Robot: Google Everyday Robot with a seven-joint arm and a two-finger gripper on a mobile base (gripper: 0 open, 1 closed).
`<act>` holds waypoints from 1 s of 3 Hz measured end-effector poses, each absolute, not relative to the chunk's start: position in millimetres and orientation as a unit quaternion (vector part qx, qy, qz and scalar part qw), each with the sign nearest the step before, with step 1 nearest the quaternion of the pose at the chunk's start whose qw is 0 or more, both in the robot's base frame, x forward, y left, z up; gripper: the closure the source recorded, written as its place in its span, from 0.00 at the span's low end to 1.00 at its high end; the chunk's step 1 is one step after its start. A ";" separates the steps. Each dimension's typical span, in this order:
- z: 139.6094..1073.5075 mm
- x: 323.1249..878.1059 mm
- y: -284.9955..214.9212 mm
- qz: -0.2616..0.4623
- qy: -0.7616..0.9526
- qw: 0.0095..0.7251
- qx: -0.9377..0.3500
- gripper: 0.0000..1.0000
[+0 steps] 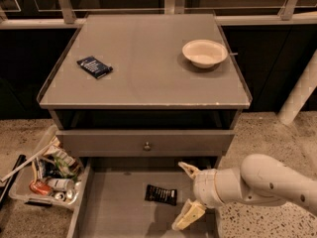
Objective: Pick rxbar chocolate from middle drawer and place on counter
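Observation:
The rxbar chocolate [160, 194], a small black bar with pale lettering, lies flat on the grey floor of the pulled-out middle drawer [114, 207]. My gripper [186, 193] is open over the drawer, just right of the bar, one pale finger above and one below its level, not touching it. The white arm reaches in from the lower right. The counter [143, 58] is the grey cabinet top above.
A dark blue packet [94, 66] lies on the counter's left side and a white bowl [204, 52] on its right. A closed drawer front with a round knob [146, 146] sits above the open drawer. A clear bin of clutter [47, 175] stands on the floor at the left.

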State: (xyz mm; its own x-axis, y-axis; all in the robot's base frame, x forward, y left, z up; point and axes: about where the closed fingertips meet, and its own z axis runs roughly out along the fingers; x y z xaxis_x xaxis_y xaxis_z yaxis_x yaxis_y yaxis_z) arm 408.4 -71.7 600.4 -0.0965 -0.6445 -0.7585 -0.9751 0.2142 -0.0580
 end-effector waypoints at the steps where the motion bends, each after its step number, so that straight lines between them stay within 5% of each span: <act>1: 600.3 408.2 -71.6 0.241 0.700 0.342 -0.579 0.00; 3: 552.0 439.1 -68.1 0.207 0.703 0.338 -0.590 0.00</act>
